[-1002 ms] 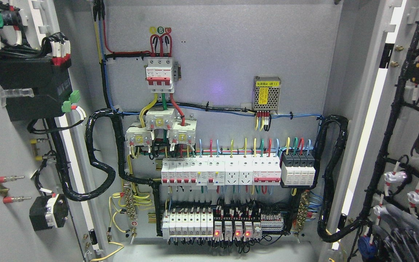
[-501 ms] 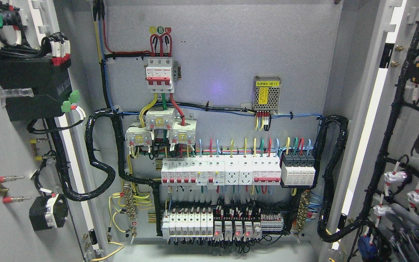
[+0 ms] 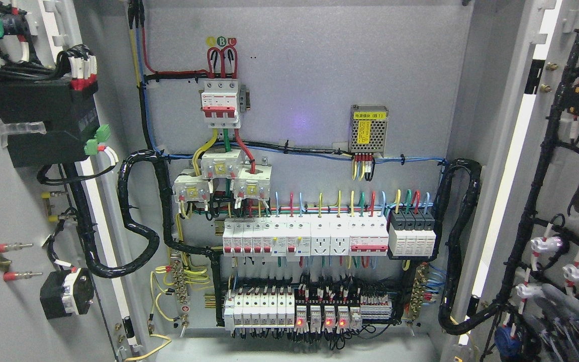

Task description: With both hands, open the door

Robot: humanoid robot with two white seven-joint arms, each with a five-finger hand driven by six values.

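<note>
2 doors swung wide: left door (image 3: pixel 3 211), right door (image 3: pixel 571 151), cabinet (image 3: pixel 309 75) interior exposed. Right hand (image 3: pixel 556 311) low against right door; grip state unclear. Left hand unseen. Risk: fingers snagging the wiring harness (image 3: pixel 536 181), tugging connectors loose.

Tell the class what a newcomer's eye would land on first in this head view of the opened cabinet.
Probably the red-and-white main breaker high on the back panel, fed by red, yellow and green wires. Below it, the row of white breakers runs across the middle, and red indicator lights glow along the bottom. Both doors stand open at the sides.
</note>
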